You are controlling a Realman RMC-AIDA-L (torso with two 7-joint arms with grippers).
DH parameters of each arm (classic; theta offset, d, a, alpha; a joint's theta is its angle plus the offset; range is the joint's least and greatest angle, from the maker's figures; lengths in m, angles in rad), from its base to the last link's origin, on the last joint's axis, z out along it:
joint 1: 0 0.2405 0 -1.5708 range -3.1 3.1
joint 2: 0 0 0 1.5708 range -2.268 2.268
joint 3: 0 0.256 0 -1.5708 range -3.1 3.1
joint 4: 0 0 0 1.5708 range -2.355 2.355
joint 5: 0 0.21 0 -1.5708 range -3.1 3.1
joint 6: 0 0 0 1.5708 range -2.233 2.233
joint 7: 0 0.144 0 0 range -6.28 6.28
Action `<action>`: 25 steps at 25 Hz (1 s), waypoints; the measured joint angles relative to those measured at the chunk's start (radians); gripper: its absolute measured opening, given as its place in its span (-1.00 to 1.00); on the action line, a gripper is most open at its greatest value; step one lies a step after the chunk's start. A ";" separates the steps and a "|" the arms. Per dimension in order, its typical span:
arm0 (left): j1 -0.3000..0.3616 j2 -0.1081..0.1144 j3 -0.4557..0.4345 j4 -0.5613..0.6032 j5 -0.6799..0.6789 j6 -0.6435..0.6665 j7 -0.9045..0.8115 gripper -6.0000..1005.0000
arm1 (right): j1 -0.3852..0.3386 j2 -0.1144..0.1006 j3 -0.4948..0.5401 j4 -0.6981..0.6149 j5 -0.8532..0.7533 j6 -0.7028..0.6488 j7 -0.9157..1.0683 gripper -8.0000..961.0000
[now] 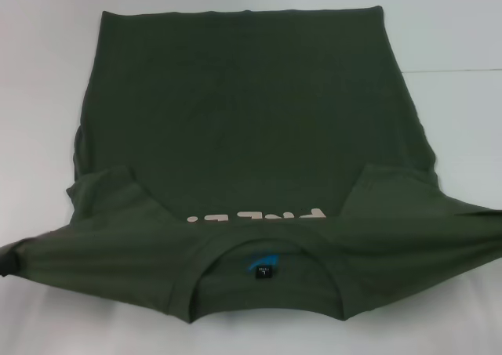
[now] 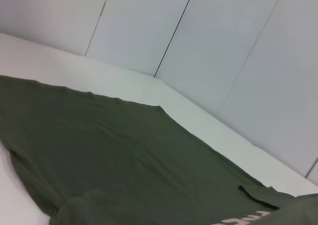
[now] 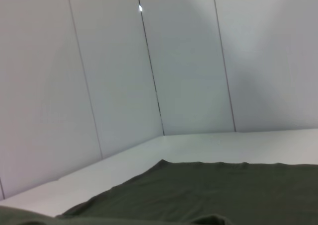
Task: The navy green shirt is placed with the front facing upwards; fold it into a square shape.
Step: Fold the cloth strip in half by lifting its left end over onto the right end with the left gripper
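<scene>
On white table (image 1: pixel 455 34), navy green shirt (image 1: pixel 243 112), collar edge held up.

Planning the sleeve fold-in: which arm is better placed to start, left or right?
Probably left, weakly: neither claw shows, but the left wrist view looks out across the navy green shirt, while the right wrist view sees mostly wall.

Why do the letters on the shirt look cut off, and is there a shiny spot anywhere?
Head view: the shirt has its collar end held up over the cream letters, so only a strip of them shows. Left wrist view: just a sliver of lettering at the picture's edge. Right wrist view: one small bright glint on the wall seam.
</scene>
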 joint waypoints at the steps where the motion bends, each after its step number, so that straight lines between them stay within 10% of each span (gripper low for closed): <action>1: 0.001 0.000 0.001 -0.004 -0.002 0.001 0.004 -0.93 | 0.000 -0.002 0.000 0.008 -0.001 0.000 -0.003 -0.91; 25: 0.139 -0.046 0.013 0.032 0.010 0.142 0.255 -0.92 | -0.164 0.007 0.113 0.039 -0.001 -0.125 -0.240 -0.91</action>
